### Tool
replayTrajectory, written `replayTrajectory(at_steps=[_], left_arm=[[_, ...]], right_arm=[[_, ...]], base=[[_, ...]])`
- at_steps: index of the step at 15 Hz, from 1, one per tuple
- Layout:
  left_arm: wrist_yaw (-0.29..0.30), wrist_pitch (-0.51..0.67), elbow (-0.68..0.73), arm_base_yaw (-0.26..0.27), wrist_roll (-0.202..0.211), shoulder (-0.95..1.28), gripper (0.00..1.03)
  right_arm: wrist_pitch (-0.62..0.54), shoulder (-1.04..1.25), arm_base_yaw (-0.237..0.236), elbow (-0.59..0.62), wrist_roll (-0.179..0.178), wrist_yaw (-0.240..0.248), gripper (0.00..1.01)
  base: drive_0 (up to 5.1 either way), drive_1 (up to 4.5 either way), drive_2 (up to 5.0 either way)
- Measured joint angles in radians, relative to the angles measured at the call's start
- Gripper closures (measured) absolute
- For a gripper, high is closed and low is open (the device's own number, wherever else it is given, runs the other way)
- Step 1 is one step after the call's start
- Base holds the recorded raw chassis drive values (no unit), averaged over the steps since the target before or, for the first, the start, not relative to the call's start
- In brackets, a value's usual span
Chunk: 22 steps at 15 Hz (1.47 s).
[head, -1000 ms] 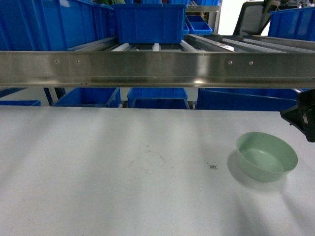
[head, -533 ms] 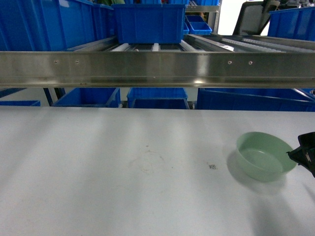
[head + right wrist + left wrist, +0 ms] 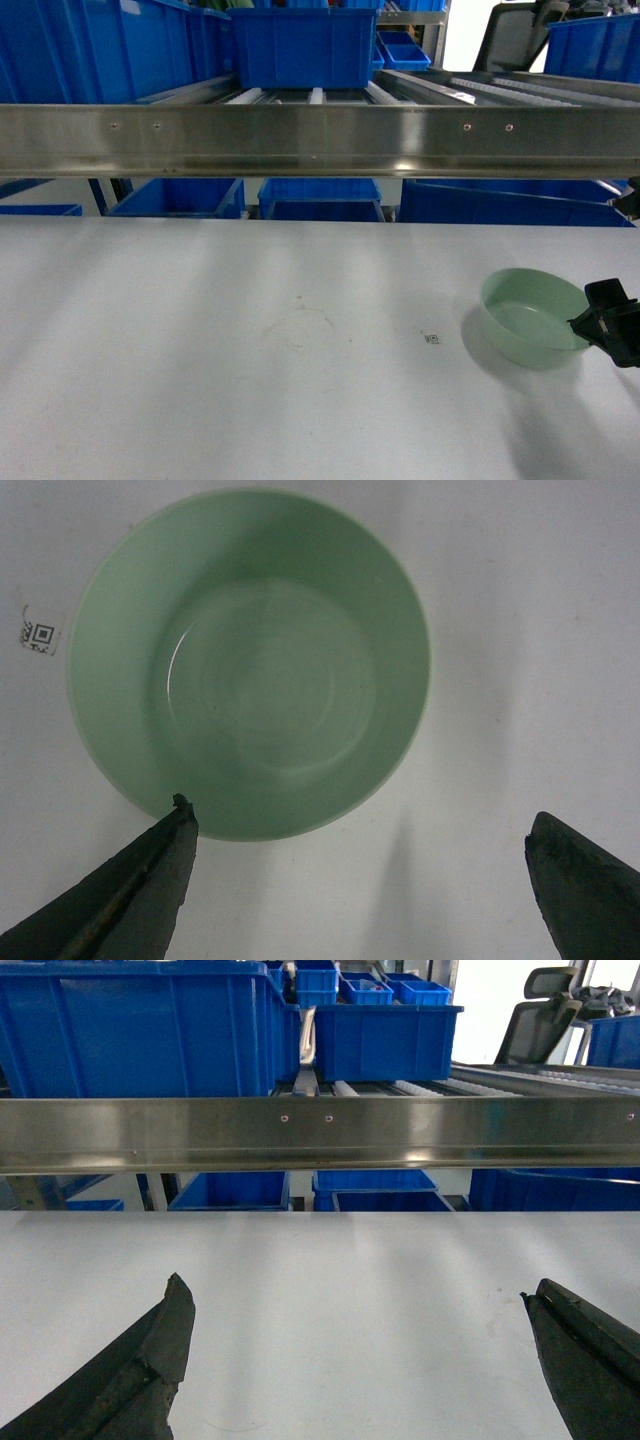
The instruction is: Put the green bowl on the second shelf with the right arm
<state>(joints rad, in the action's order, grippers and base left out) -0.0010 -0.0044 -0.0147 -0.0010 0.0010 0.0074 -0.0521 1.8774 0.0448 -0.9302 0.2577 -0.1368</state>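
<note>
The pale green bowl sits upright and empty on the white table, at the right. My right gripper is low at the bowl's right rim, black tip just showing at the frame edge. From the right wrist, the green bowl fills the upper left; my right gripper is open, its left finger at the bowl's near rim, holding nothing. The second shelf is the steel rail across the top, with a blue crate on its rollers. My left gripper is open over bare table.
More blue crates stand under the shelf behind the table. A small printed tag lies left of the bowl. Steel rollers run back on the shelf's right side. A black chair back shows far right.
My right gripper has dropped from beside the shelf's height down to the table and moved in against the bowl's right rim. The bowl has not moved.
</note>
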Motion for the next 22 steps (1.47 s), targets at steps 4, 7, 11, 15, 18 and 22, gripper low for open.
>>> replayTrajectory(at_steps=[4, 7, 11, 15, 18, 22], left_arm=[[0.0, 0.0, 0.0, 0.0, 0.0, 0.0, 0.05], [0.0, 0.0, 0.0, 0.0, 0.0, 0.0, 0.05], [0.0, 0.0, 0.0, 0.0, 0.0, 0.0, 0.05], [0.0, 0.0, 0.0, 0.0, 0.0, 0.0, 0.05], [0.0, 0.0, 0.0, 0.0, 0.0, 0.0, 0.05], [0.0, 0.0, 0.0, 0.0, 0.0, 0.0, 0.05]], right_arm=[[-0.028, 0.054, 0.0, 0.002, -0.031, 0.009, 0.03], [-0.049, 0.087, 0.002, 0.008, -0.048, 0.019, 0.03], [-0.069, 0.105, -0.013, 0.01, -0.064, 0.035, 0.2], [-0.083, 0.117, -0.033, 0.009, -0.086, 0.031, 0.64], [-0.092, 0.117, -0.033, 0.009, -0.1, 0.018, 0.94], [-0.123, 0.11, -0.047, 0.002, -0.109, 0.017, 0.99]], base=[[0.0, 0.0, 0.0], [0.0, 0.0, 0.0], [0.0, 0.0, 0.0], [0.0, 0.0, 0.0], [0.0, 0.0, 0.0], [0.0, 0.0, 0.0]])
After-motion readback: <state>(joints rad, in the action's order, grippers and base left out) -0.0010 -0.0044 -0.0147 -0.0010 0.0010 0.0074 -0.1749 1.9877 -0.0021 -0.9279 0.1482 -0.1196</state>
